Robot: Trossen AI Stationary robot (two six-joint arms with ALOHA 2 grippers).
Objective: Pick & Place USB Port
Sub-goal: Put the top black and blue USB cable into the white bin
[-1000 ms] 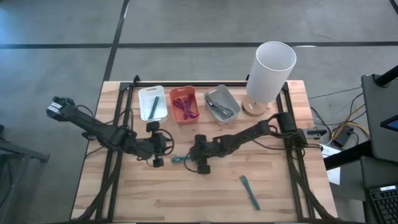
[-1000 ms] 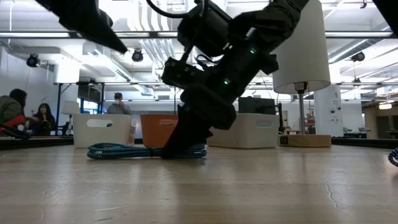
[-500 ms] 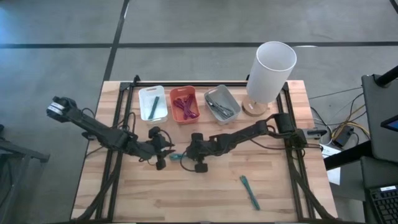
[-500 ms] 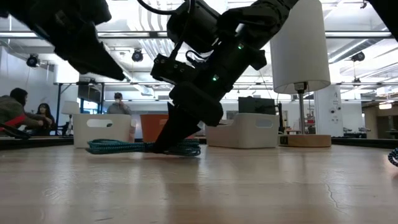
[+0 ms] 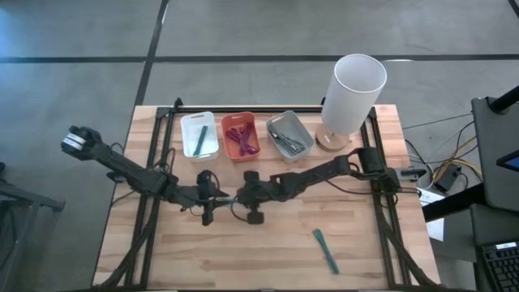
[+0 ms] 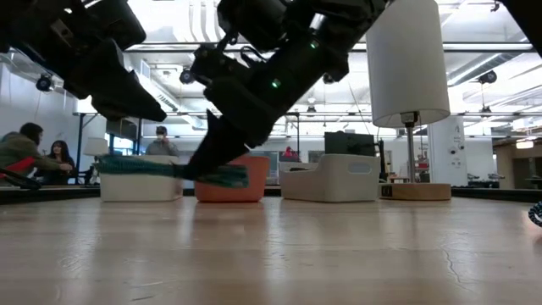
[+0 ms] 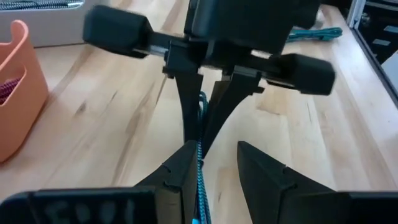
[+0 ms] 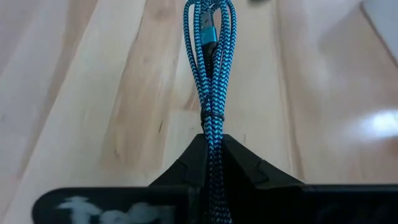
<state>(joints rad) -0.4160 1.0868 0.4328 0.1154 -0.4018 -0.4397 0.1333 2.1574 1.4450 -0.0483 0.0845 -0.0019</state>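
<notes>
Teal braided USB cable (image 8: 210,74) (no readable label), pinched in right claw (image 8: 211,146), lifted

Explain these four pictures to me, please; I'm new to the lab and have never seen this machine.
It is a robot with two dark arms at a wooden table, each ending in a two-finger gripper. One picture looks straight down, one looks level across the tabletop, and two come from cameras on the wrists.

At the table's far edge stand a white bin, an orange bin, a grey bin and a lamp. A second cable lies near the front.

The right gripper is shut on a bundled blue cable, lifted off the table. The left gripper faces it, open, with the cable's end below its fingers.
</notes>
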